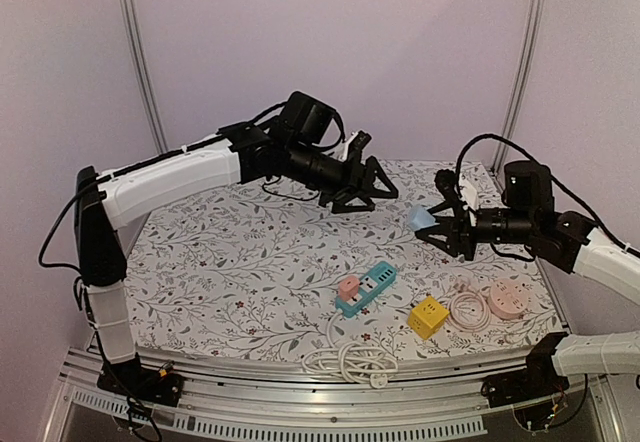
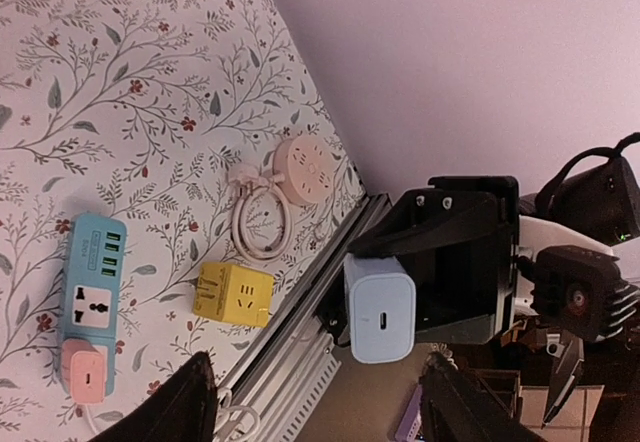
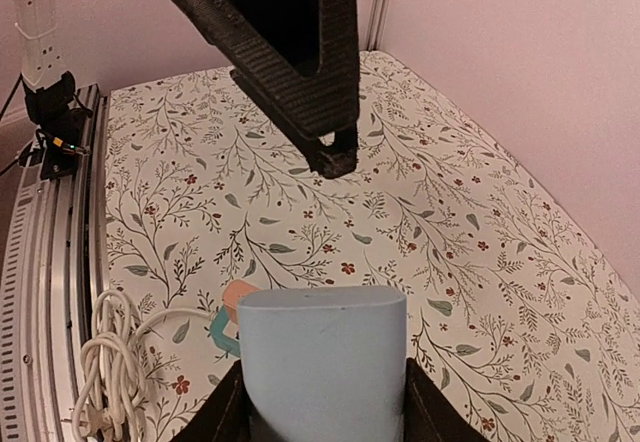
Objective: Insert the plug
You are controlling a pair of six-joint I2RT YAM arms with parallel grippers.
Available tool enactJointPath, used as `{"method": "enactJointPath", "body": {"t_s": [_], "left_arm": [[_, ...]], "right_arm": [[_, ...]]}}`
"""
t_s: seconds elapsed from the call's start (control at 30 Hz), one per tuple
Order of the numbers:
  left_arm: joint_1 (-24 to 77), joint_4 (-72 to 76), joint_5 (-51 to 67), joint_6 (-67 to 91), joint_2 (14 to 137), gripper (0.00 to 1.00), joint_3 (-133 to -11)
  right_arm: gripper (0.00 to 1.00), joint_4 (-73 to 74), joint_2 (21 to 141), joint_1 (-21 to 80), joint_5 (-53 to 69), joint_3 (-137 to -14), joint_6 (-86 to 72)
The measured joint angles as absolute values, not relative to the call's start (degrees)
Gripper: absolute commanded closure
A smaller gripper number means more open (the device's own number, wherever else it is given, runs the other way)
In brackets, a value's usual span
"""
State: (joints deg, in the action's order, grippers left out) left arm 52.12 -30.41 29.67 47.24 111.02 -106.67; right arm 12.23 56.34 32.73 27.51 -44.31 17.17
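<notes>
The plug (image 1: 423, 219) is a pale blue charger block. My right gripper (image 1: 440, 227) is shut on it and holds it in the air over the right side of the table. In the right wrist view the plug (image 3: 322, 362) fills the space between the dark fingers of the right gripper (image 3: 322, 407). The teal power strip (image 1: 365, 289) lies on the table below, with a pink plug (image 1: 348, 285) seated at one end. My left gripper (image 1: 365, 187) hangs open and empty above the table's back middle, facing the plug (image 2: 380, 307). The left gripper (image 2: 320, 417) has nothing between its fingers.
A yellow cube adapter (image 1: 428, 316) and a pink round socket (image 1: 507, 300) with a coiled cord lie right of the strip. A white cable bundle (image 1: 350, 360) sits at the near edge. The left arm's fingers (image 3: 300, 52) loom ahead of the right wrist camera.
</notes>
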Motion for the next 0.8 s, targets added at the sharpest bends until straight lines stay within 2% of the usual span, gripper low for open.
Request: {"method": "enactJointPath", "body": {"t_s": [0.8], "left_arm": [[56.9,-29.3,29.2,47.9,111.0,0.4,-106.6]], "right_arm": [[1.0,11.6,59.4,36.0,28.8,-45.7,21.3]]}}
